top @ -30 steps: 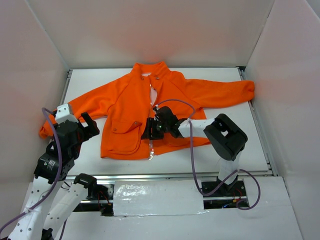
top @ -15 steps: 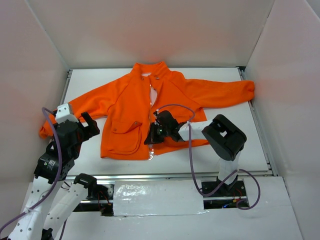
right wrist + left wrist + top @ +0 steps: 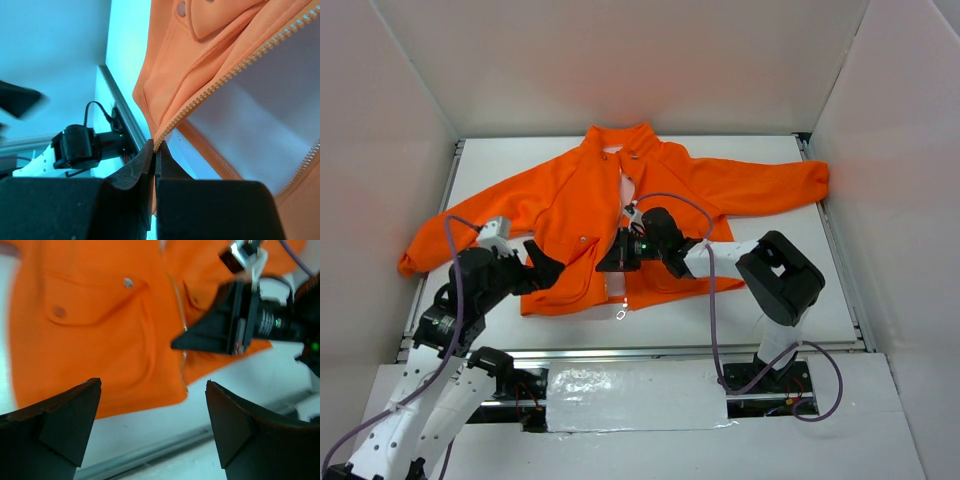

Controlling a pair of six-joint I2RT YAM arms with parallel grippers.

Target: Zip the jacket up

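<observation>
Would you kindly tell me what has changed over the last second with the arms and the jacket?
The left claw swung in from the left side to the lower hem of the jacket, open and holding nothing. The right claw shifted only slightly and closed on the zipper edge, lifting it. The rest of the garment lies as before.

From above, the right gripper (image 3: 605, 265) leaves the zipper (image 3: 240, 71) in view towards the desk's near edge — its slider can be seen at the bottom hem. The left wrist view is blurred, the jacket (image 3: 100, 340) cut off at the top.
</observation>
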